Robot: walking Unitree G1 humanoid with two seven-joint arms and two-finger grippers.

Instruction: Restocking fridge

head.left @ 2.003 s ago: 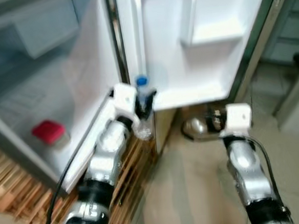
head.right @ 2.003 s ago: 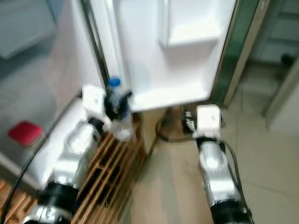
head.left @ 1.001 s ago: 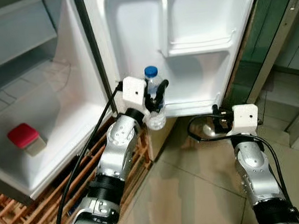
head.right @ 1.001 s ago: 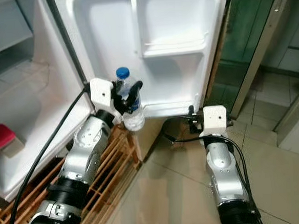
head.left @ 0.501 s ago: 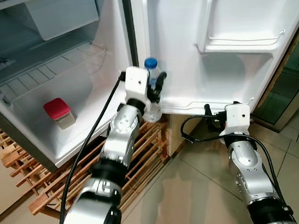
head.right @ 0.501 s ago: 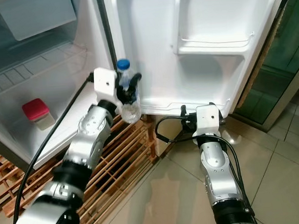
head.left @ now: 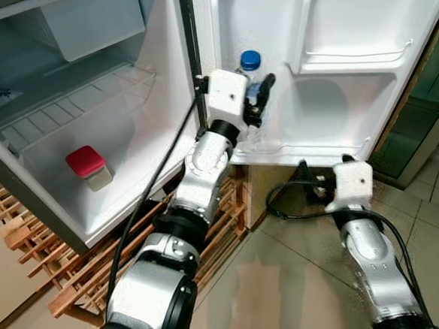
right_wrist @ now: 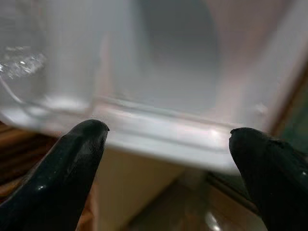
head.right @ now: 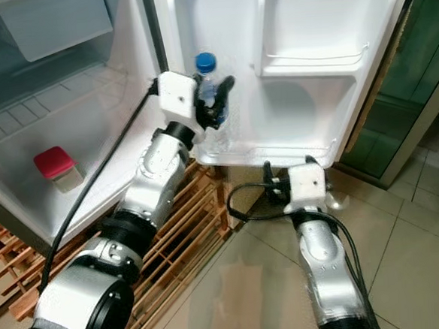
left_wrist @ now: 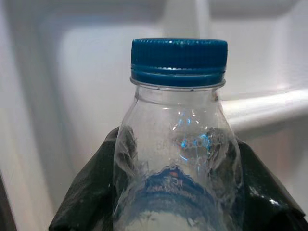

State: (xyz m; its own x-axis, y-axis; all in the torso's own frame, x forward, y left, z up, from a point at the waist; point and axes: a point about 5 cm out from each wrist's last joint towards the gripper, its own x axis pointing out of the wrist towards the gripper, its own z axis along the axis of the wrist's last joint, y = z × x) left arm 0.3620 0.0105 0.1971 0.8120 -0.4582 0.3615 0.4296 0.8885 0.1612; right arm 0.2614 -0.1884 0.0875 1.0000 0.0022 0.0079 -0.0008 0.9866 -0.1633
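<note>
Left gripper: you've got it clamped on the water bottle, one black finger on each side of the body, raised to the inside of the open fridge door.
Left fingers: in your wrist view they wrap both flanks of the clear plastic just below the shoulder.
Bottle: upright, blue cap on, clear with a blue label band low down. It sits at the left end of the lower door shelf, base at or just inside the shelf lip; you can't tell if it rests on the shelf floor.
Right gripper: fingers spread wide, nothing between them. It hangs low, just under the bottom edge of the door, pointing at it.
Right fingers: blurred, with the white door edge and a strip of floor between them.
Right arm cable: black loop running left from the wrist block, below the door.
Upper door shelf: on the right half of the door, wire rail across its front.
Fridge cavity: open on your left, white ribbed floor, a pale drawer box at the top.
Red-lidded container: on the cavity floor near the front, well apart from the bottle.
Wooden rack: slatted, under the fridge, behind your left arm.
Floor: beige tiles.
</note>
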